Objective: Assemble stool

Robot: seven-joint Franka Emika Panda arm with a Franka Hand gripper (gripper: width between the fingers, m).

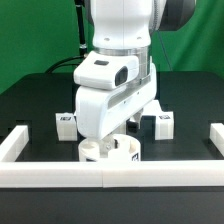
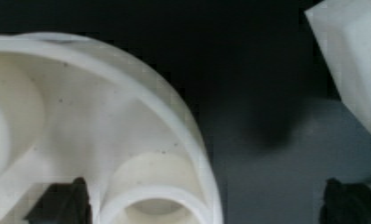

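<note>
Arm: the white arm (image 1: pixel 112 80) is bent low over the middle of the black worktop (image 1: pixel 30 100), hiding much of what lies under it.
Claw: the claw (image 2: pixel 203 200) has its fingers wide apart. The dark fingertips (image 2: pixel 57 200) show at opposite sides of the wrist view, with the seat's rim between them. The far tip stands clear of that rim, so nothing is clamped.
Seat: the round white seat (image 1: pixel 112 152) lies flat at the middle of the worktop's near edge, just beside the near rail (image 1: pixel 110 175). Its slots show in the wrist view (image 2: pixel 93 100).
Legs: two tagged legs are seen further back. One leg (image 1: pixel 65 123) is towards the exterior view's left, the other leg (image 1: pixel 160 124) towards its right, and both lie apart from the seat.
Side rails: a left rail (image 1: pixel 15 143) and a right rail (image 1: pixel 214 140) run along the side edges.
Unclear: a white piece (image 2: pixel 351 60) is cut off in the wrist view, and I cannot tell which part it is.
</note>
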